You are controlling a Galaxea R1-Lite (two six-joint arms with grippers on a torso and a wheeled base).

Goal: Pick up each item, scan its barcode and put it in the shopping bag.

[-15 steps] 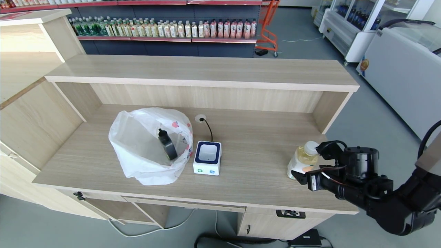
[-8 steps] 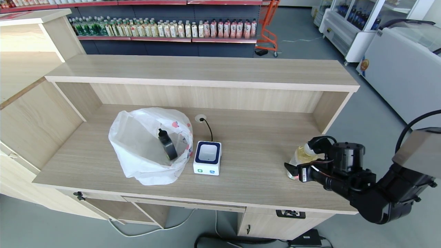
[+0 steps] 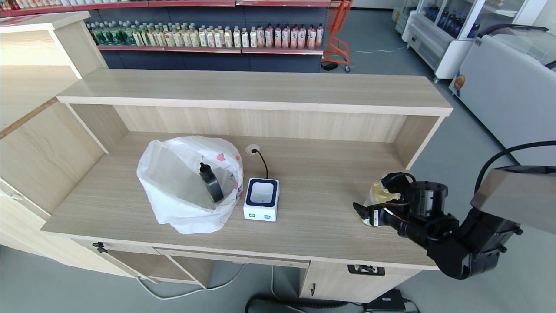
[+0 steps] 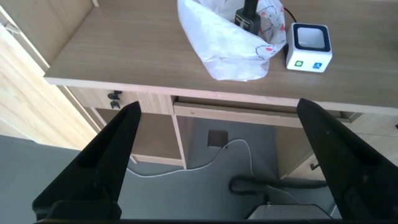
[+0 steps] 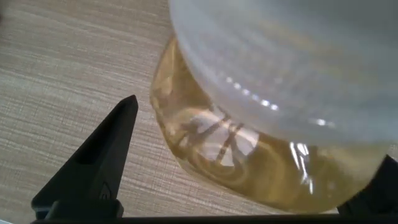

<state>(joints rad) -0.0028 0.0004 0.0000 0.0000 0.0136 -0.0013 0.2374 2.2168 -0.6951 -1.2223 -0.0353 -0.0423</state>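
Note:
A bottle of yellow drink (image 3: 376,194) stands near the counter's right front edge. My right gripper (image 3: 371,198) is open, one finger on each side of the bottle. In the right wrist view the bottle (image 5: 249,162) and its white cap (image 5: 292,62) sit close between the dark fingers (image 5: 93,174), with a gap at the visible finger. The white shopping bag (image 3: 182,187) stands open at the left of the counter, with a black bottle (image 3: 210,182) inside. My left gripper (image 4: 217,162) hangs open above and in front of the counter's front edge, facing the bag (image 4: 224,43).
A small white barcode scanner (image 3: 261,199) with a dark window sits right of the bag, its cable running to a hole in the counter (image 3: 321,174). A raised shelf backs the counter, with side walls at both ends. Store shelves and freezers stand behind.
My right arm has moved left and forward, so its fingers now straddle the bottle and the wrist hides the cap. Bag, scanner and bottle have stayed put.

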